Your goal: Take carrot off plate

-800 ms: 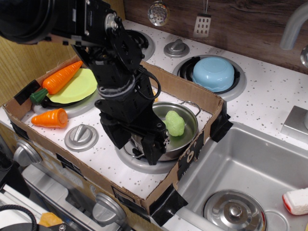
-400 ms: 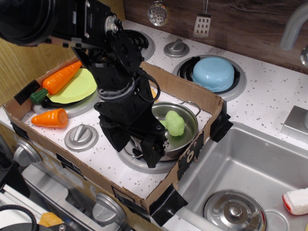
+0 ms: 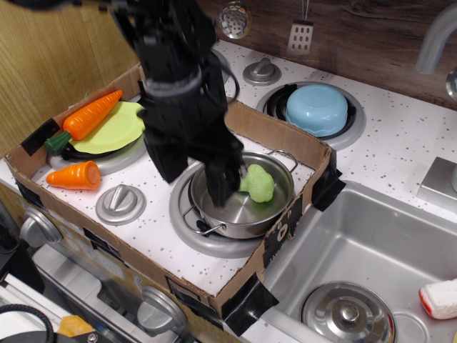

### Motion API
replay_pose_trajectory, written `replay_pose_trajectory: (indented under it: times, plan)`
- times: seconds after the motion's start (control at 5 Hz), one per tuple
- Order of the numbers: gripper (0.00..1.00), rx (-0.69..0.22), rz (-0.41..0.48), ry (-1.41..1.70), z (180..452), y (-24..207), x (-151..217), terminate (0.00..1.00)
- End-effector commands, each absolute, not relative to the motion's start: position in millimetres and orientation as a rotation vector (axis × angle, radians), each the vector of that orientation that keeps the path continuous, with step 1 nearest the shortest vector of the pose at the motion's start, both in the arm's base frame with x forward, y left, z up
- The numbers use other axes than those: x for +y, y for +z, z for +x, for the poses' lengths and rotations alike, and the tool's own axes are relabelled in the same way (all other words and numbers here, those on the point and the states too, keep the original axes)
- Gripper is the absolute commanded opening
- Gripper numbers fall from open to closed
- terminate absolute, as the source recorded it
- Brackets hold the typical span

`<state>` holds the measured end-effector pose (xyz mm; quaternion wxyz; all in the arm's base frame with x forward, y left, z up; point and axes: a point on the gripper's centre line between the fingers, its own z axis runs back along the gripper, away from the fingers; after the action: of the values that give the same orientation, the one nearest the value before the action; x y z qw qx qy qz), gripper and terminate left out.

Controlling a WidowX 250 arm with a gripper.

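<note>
The long orange carrot (image 3: pixel 91 114) with a dark green stem end lies tilted across the left rim of the lime plate (image 3: pixel 121 130) at the far left of the cardboard tray. My gripper (image 3: pixel 195 177) hangs to the right of the plate, over the left rim of a steel pot (image 3: pixel 239 209). Its two black fingers (image 3: pixel 218 183) stand apart and hold nothing. It is well apart from the carrot.
A stubby orange carrot (image 3: pixel 76 175) lies in front of the plate. A green toy (image 3: pixel 258 182) sits in the pot. A grey knob (image 3: pixel 120 203) is at the front left. The cardboard wall (image 3: pixel 275 128) rings the area. A light blue bowl (image 3: pixel 316 108) sits behind, a sink (image 3: pixel 371 250) to the right.
My arm has risen and drawn back and left from the pot's front rim. The pot now shows more fully. The carrot and plate have not moved.
</note>
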<state>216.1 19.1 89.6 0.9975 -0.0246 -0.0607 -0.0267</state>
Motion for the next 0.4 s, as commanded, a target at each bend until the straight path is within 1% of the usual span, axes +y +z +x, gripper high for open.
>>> replay_pose_trajectory:
  times: [0.0, 0.2]
  plan:
    - [1.00, -0.095, -0.009, 0.007, 238, 98, 74, 0.00]
    - [1.00, -0.110, 0.079, -0.034, 248, 86, 110, 0.00]
